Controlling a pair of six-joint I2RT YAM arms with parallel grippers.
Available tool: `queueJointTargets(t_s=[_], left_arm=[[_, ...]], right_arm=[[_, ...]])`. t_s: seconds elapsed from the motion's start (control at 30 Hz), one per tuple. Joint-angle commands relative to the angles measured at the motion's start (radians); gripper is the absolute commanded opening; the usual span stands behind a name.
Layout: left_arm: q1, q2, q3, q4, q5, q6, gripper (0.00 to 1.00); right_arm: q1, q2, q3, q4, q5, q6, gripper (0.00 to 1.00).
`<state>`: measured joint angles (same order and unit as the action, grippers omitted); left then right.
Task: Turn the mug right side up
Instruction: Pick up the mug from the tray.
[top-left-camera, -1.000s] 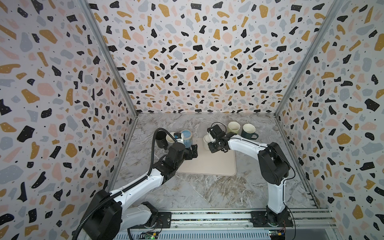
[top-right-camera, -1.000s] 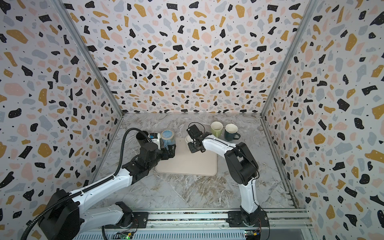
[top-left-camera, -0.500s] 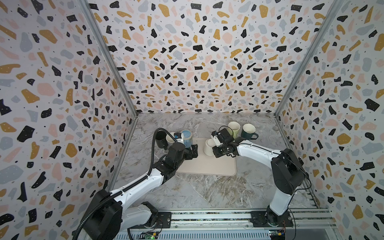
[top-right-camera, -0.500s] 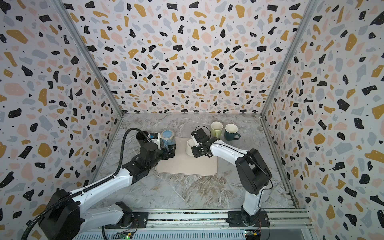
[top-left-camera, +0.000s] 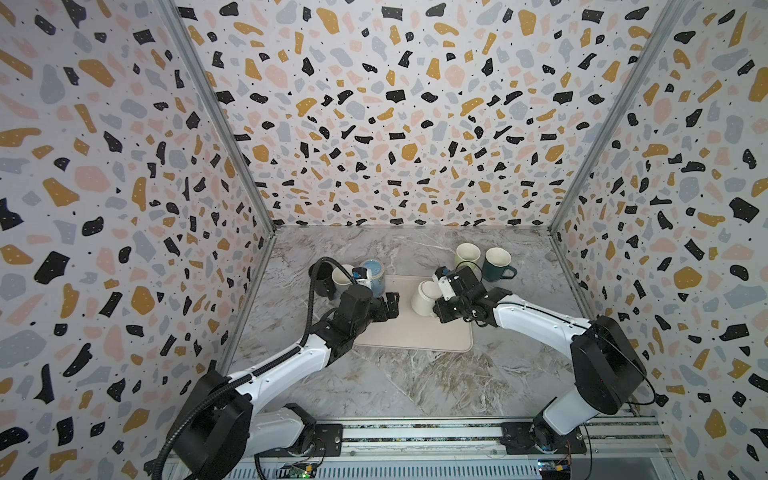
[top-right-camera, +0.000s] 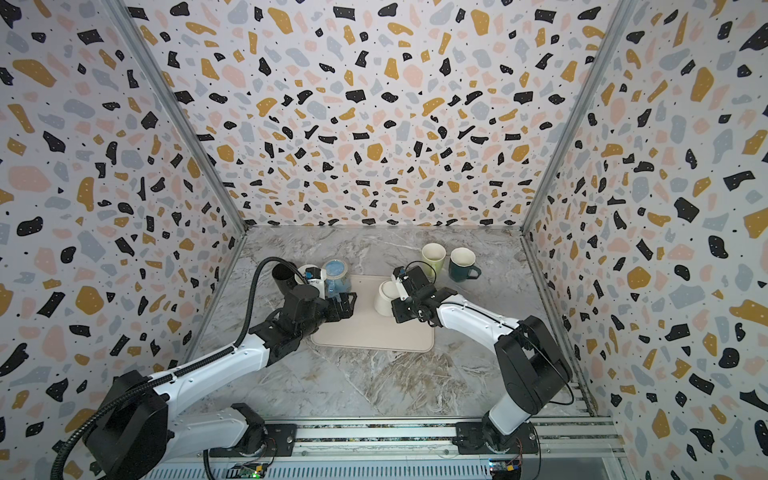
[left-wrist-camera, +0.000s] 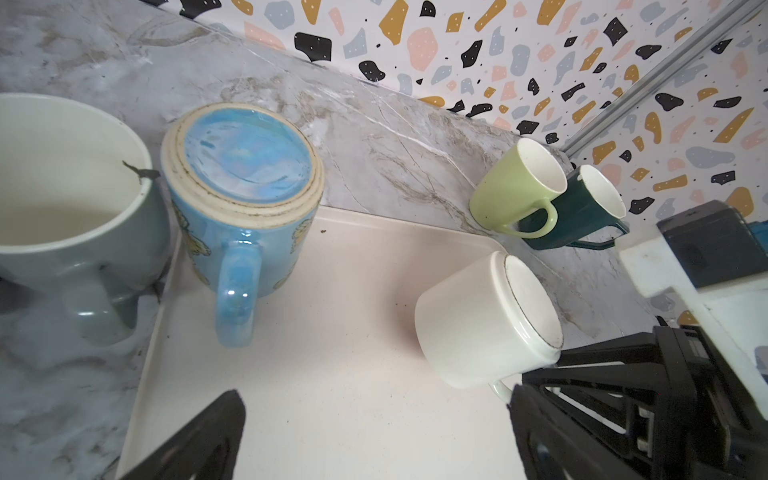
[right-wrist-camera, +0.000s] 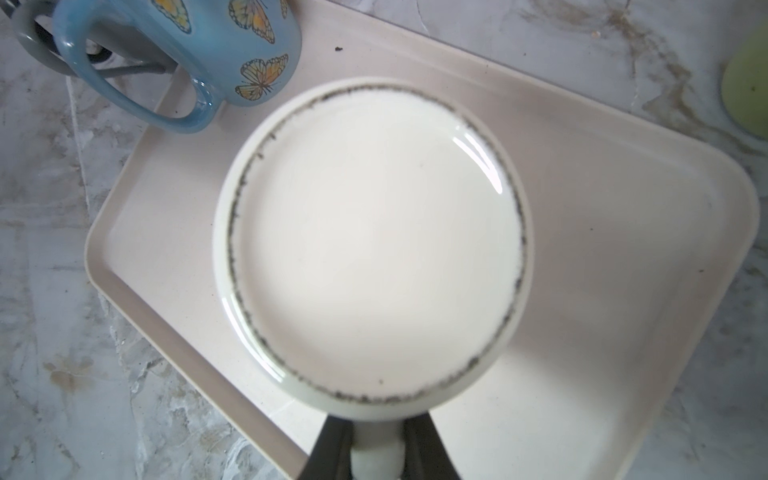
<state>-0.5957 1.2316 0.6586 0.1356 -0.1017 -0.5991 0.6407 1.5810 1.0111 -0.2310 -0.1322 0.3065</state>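
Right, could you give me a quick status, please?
Right gripper shut on handle of white ceramic mug; left gripper open, empty. Mug tilted over beige rectangular tray, not yet upright. Upside-down blue butterfly mug close by, not touching.

Grey marble-look tabletop (top-left-camera: 415, 382) has a flat beige rectangular tray (top-left-camera: 415, 336) in the middle, with a lime-green ceramic mug (top-left-camera: 467, 255) and a dark teal mug (top-left-camera: 496, 266) side by side near the back.
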Motion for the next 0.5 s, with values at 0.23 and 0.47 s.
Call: queueJointTargets(t_s=[0.23, 0.47], left_arm=[[0.007, 0.017, 0.001, 0.049, 0.075, -0.049, 1.0], [0.007, 0.032, 0.01, 0.061, 0.12, -0.064, 1.0]], right_arm=[[-0.037, -0.139, -0.109, 0.188, -0.061, 0.045, 0.0], [-0.051, -0.153, -0.155, 0.254, -0.07, 0.075, 0.0]])
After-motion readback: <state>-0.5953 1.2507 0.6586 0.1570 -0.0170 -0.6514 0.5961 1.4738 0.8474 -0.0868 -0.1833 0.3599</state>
